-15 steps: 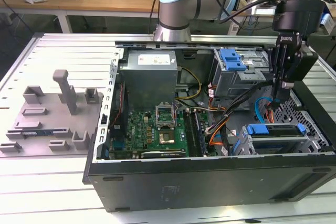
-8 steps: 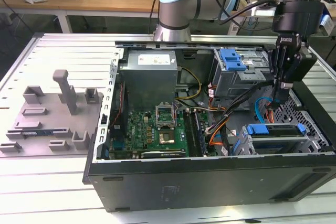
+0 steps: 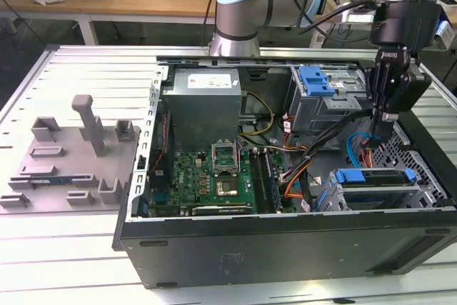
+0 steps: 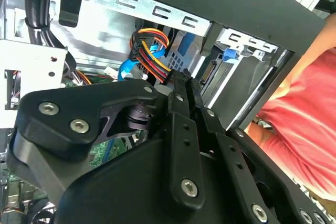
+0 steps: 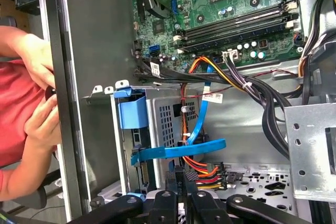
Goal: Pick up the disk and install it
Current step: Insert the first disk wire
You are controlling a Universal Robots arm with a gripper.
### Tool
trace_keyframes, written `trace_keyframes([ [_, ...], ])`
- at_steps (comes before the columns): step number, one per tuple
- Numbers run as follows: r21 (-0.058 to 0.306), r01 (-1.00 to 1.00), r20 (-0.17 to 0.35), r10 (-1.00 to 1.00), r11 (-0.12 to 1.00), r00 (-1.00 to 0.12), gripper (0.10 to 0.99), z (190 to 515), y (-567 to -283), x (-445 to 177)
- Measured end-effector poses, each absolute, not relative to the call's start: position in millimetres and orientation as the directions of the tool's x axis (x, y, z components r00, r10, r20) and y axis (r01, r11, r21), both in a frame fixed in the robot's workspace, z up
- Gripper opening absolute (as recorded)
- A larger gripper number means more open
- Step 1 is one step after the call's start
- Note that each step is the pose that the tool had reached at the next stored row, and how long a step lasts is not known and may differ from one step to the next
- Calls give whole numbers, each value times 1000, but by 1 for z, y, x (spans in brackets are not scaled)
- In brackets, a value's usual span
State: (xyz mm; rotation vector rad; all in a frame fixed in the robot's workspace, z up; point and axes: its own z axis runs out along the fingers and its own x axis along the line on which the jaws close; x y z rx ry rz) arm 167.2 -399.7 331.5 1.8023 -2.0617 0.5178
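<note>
The disk (image 3: 374,177), silver with a bright blue bracket, lies flat in the lower drive bay at the front corner of the open computer case on the exterior view's right. My gripper (image 3: 383,132) hangs inside the case just behind and above it, among the cables, apart from it. In both wrist views the black fingers (image 5: 171,178) stand nearly together with a cable connector between them, so the gripper (image 4: 181,85) is nearly shut and holds the connector. The disk's blue bracket (image 5: 131,113) shows edge-on beside the perforated bay wall, with a blue data cable (image 5: 178,150) crossing just ahead of the fingertips.
A grey drive cage with a blue latch (image 3: 316,80) stands behind the gripper. Beside it are the grey power supply (image 3: 203,101) and green motherboard (image 3: 214,176). Orange, red and black cable bundles (image 5: 205,171) crowd the fingers. A person's hands (image 5: 39,114) rest at the case's outer wall.
</note>
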Motion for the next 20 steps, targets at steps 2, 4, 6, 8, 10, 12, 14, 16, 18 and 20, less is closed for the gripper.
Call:
trace_keyframes([
  [2, -40, -992, 481, -868, 123, -127, 165, 333, -404, 167],
  [4, -39, -992, 468, -874, 124, -127, 165, 335, -407, 167],
  [6, -36, -992, 449, -884, 125, -127, 165, 337, -412, 167],
  [8, -34, -992, 433, -893, 125, -127, 165, 338, -415, 167],
  [10, -30, -992, 405, -905, 126, -127, 165, 340, -421, 167],
  [12, -28, -992, 389, -912, 127, -127, 165, 342, -427, 167],
  [14, -25, -992, 372, -919, 127, -127, 165, 342, -436, 167],
  [16, -24, -992, 360, -924, 127, -127, 165, 343, -441, 168],
  [18, -22, -992, 345, -930, 128, -127, 165, 343, -446, 168],
  [20, -21, -993, 343, -932, 116, -116, 165, 343, -447, 168],
])
